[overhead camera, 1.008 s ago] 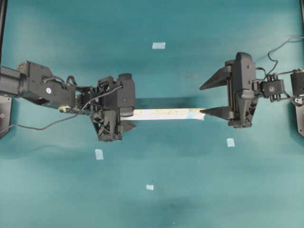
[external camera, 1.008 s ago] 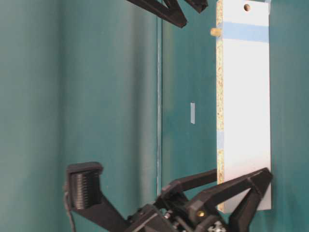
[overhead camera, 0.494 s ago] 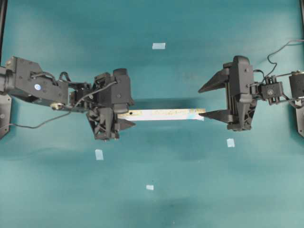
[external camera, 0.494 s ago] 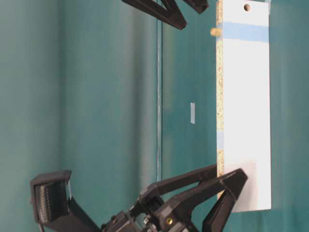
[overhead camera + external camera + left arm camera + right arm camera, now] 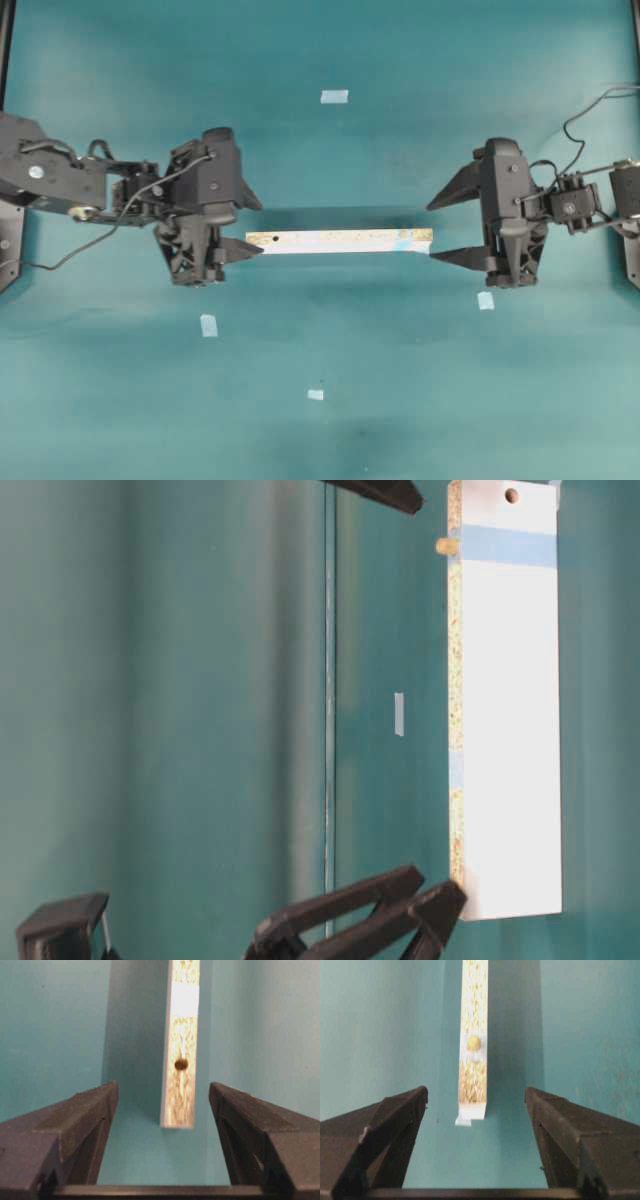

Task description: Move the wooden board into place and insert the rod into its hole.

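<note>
The table (image 5: 320, 430) carried the wooden board (image 5: 340, 240) standing on its long narrow edge near the centre of the overhead view, its long axis running from 9 o'clock to 3 o'clock between the two arms. The left gripper (image 5: 235, 225) stood at the board's 9 o'clock end, jaws spread wide and holding nothing; in the left wrist view the bare end lay centred between the jaws and clear of both. The right gripper (image 5: 445, 228) stood at the 3 o'clock end, likewise spread and empty, with the taped end centred between its jaws and untouched. Each gripper faced along the board's length, and neither appeared clearly nearer than the other. The rod (image 5: 473, 1043) was seated in the hole of the taped end, a short tan stub projecting from the speckled edge beside the light-blue tape (image 5: 505, 546). A second dark hole (image 5: 181, 1064) at the bare end stood open. Small tape squares (image 5: 334, 96) lay scattered well apart from the board. In my judgement, insertion was complete and no further grasp was required.
</note>
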{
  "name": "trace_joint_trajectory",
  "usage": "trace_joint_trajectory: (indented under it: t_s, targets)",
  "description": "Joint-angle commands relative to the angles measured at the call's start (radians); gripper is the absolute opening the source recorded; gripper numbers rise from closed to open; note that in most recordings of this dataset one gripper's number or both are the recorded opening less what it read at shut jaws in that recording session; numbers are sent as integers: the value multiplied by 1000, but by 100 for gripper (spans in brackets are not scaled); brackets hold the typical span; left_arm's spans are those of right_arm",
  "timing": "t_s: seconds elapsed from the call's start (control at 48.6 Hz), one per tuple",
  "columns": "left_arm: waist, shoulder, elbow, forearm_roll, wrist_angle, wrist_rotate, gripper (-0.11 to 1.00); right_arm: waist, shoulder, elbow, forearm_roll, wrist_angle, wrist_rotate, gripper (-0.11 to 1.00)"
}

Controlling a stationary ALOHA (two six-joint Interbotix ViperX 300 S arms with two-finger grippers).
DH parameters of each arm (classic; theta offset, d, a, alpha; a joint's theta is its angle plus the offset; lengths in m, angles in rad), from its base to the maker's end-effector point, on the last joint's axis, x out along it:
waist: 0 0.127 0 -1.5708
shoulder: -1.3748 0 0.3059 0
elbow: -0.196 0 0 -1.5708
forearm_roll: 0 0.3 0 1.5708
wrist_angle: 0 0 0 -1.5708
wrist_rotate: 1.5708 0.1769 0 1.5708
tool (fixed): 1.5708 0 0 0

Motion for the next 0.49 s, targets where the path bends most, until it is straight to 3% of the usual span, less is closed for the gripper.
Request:
trace_joint_trajectory:
  t_s: [0.0, 0.473]
  targets:
    - [5, -44, 9, 2, -3, 0, 71, 6, -15, -5, 0, 0, 0, 87]
    - [5, -58, 67, 2, -40, 0, 71, 8, -15, -3, 0, 5, 0, 87]
